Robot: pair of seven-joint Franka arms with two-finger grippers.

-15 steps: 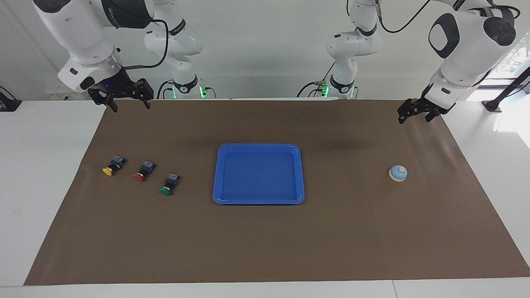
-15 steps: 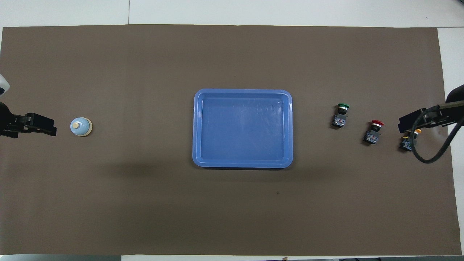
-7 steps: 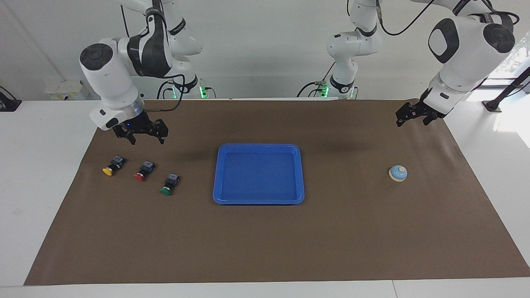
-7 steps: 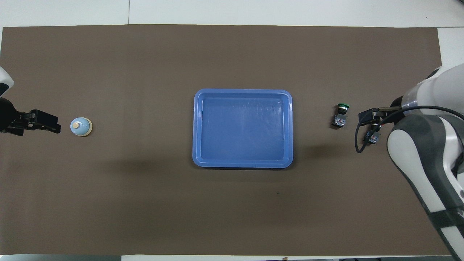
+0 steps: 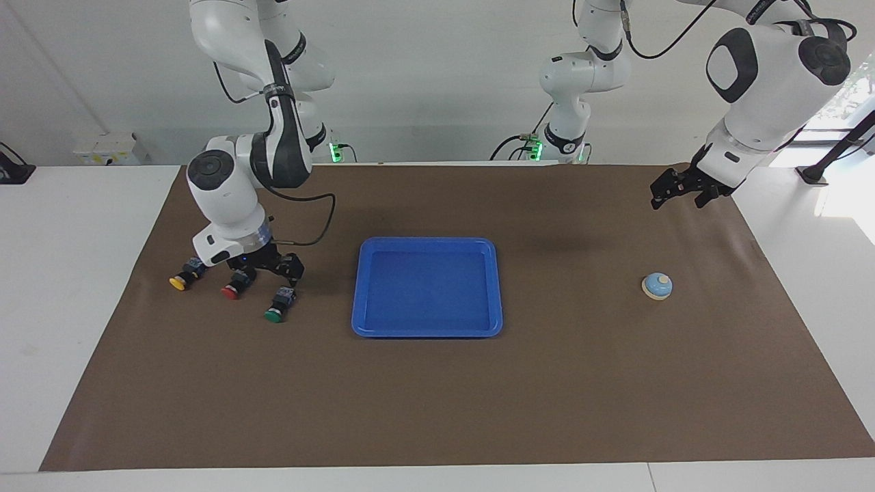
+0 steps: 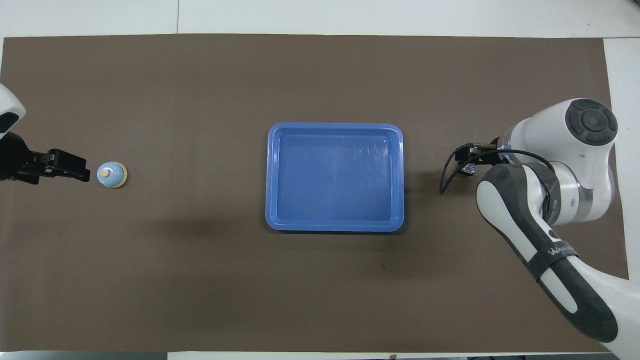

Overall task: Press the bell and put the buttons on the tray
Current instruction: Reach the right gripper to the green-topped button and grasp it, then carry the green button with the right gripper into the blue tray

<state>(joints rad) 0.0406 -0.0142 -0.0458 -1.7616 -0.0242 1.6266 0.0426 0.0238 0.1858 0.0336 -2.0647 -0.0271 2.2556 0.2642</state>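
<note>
The blue tray [image 5: 427, 287] lies empty at mid-table and also shows in the overhead view [image 6: 335, 177]. The yellow button [image 5: 180, 281], red button [image 5: 232, 290] and green button [image 5: 275, 311] lie in a row toward the right arm's end. My right gripper [image 5: 268, 272] is open and low over the red and green buttons' black bodies; I cannot tell if it touches them. In the overhead view the right arm hides all but part of the green button [image 6: 470, 169]. The bell [image 5: 657, 285] stands toward the left arm's end. My left gripper [image 5: 675, 193] is open, raised, beside the bell [image 6: 111, 174].
A brown mat [image 5: 437, 396] covers the table. White table [image 5: 75, 273] shows past the mat's edges at both ends. The right arm's forearm [image 6: 540, 230] reaches over the mat near the buttons.
My right gripper has come down from high over the right arm's end of the mat to just over the red and green buttons. My left gripper has drifted slightly toward the bell. The buttons, tray and bell have not moved.
</note>
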